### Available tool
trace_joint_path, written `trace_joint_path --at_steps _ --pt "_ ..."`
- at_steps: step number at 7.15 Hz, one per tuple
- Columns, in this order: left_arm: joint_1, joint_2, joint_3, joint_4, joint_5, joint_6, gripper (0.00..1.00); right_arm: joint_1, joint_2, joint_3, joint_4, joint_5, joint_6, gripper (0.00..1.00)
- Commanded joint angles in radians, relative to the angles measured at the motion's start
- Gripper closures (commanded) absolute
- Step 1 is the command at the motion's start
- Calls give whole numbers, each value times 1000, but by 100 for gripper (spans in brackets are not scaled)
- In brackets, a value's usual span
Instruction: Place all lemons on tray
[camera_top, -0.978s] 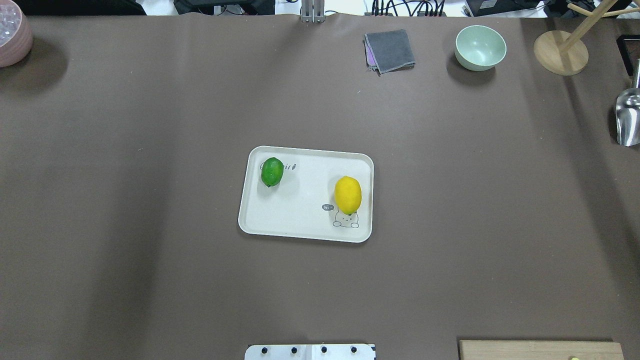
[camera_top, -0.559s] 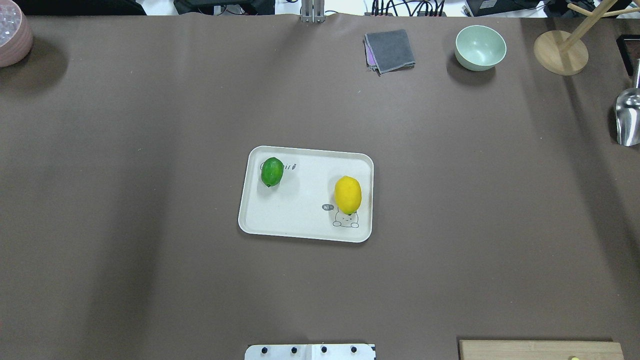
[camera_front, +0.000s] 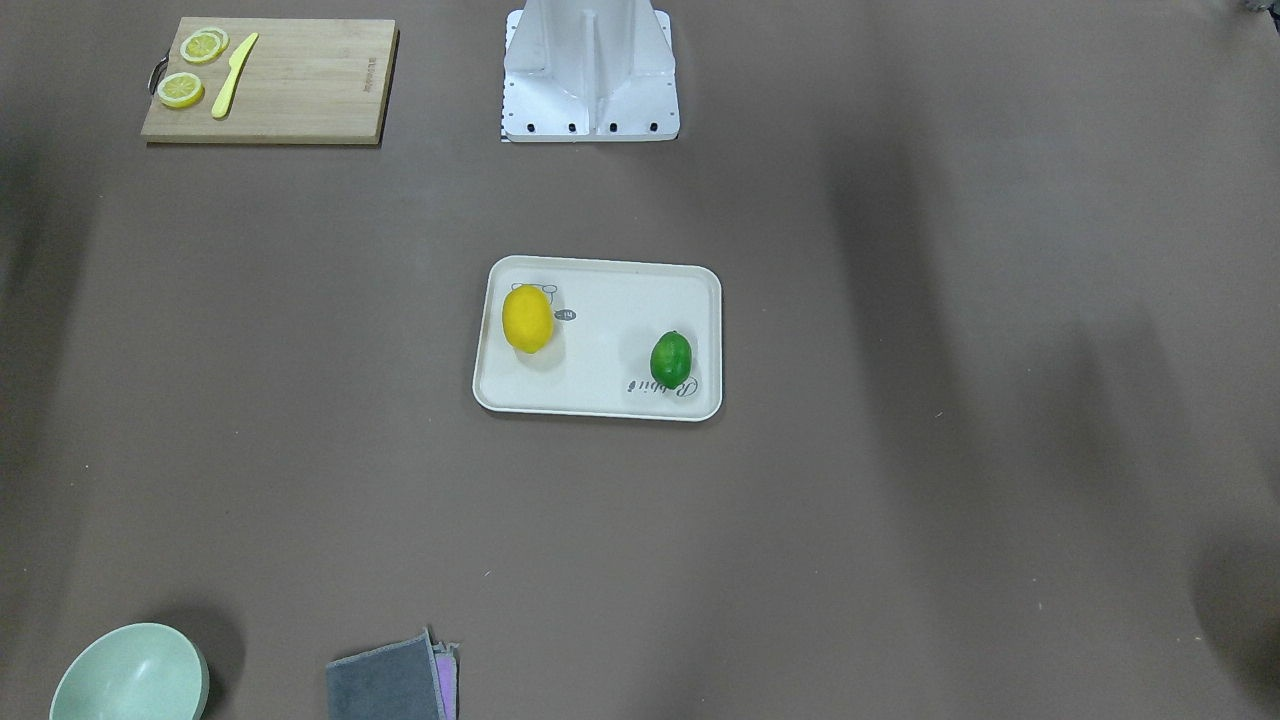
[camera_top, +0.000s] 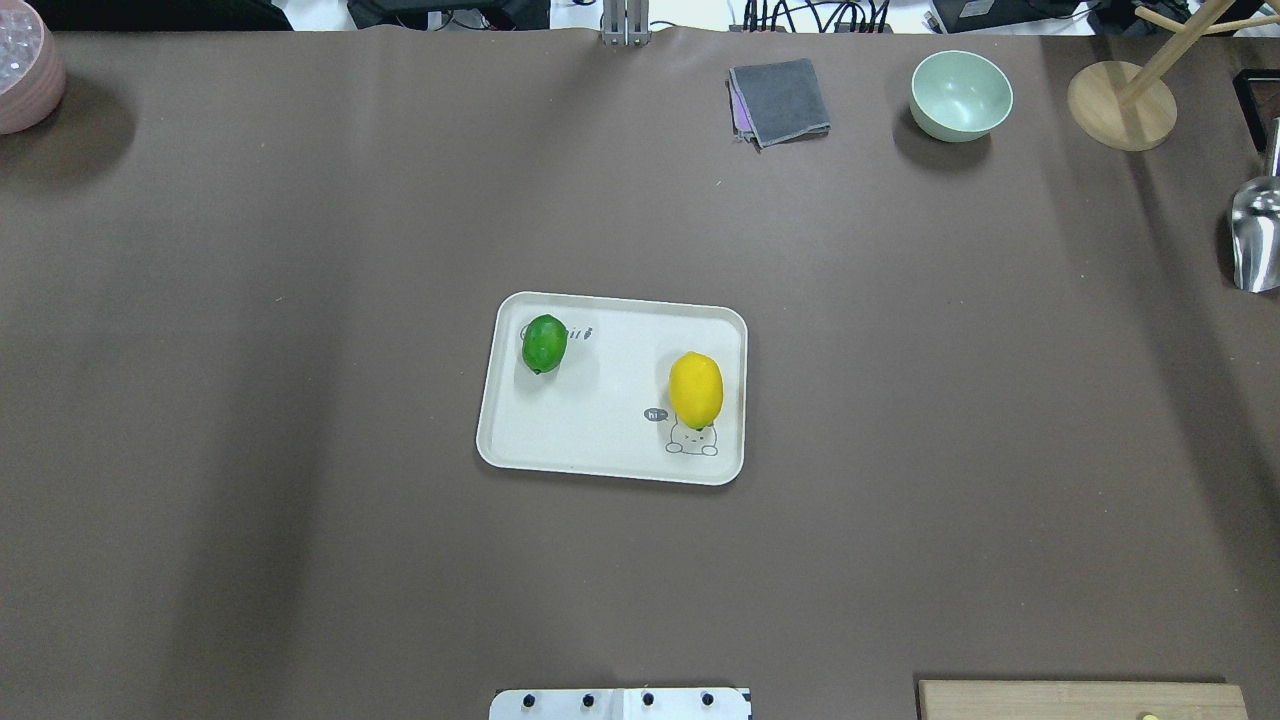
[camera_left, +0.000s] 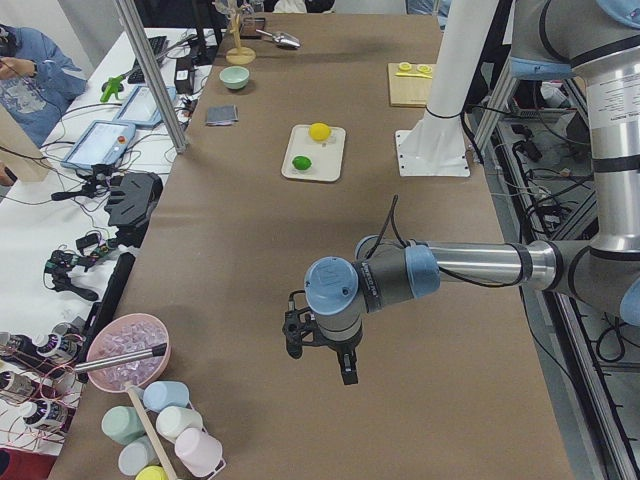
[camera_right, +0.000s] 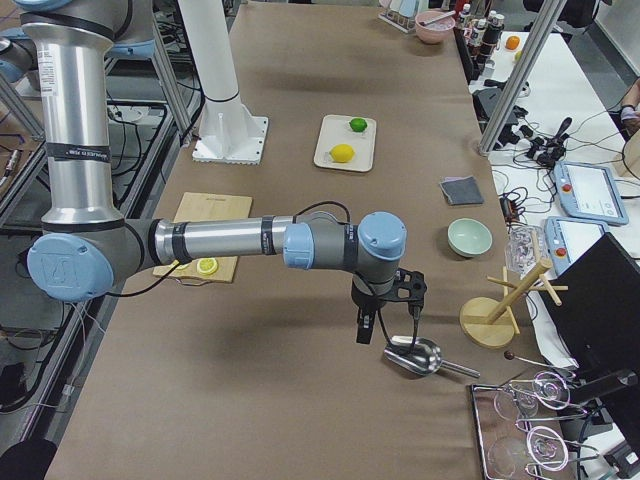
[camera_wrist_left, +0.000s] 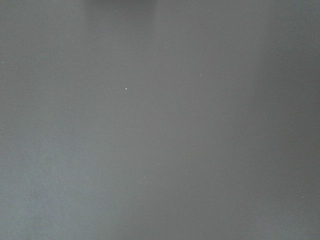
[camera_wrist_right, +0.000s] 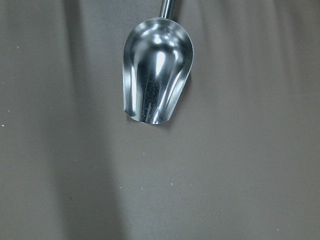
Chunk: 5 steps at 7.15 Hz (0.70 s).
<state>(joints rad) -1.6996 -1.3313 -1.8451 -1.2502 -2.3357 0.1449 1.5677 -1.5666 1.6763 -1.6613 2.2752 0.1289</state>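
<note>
The cream-white tray (camera_top: 600, 440) lies at the table's middle. The yellow lemon (camera_top: 696, 389) rests on its right part, over the cartoon print. The green lemon (camera_top: 544, 343) rests on its far left part, by the script. Both also show in the front-facing view: the yellow lemon (camera_front: 527, 318) and the green lemon (camera_front: 671, 358). My left gripper (camera_left: 320, 360) hangs over bare table far from the tray. My right gripper (camera_right: 388, 318) hangs near the metal scoop. Both show only in side views, and both are open.
A wooden cutting board (camera_front: 270, 80) with lemon slices and a yellow knife lies by the robot base (camera_front: 590, 80). A green bowl (camera_top: 960, 95), a grey cloth (camera_top: 780, 100), a wooden stand (camera_top: 1120, 105), a metal scoop (camera_top: 1255, 235) and a pink bowl (camera_top: 25, 65) stand along the edges.
</note>
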Motion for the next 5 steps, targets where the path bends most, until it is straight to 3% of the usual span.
trace_joint_path --at_steps 1,5 --pt "0 -2 0 0 1 -1 2 0 -1 2 0 1 0 0" --pt "0 1 -14 2 1 -1 2 0 -1 2 0 3 0 0"
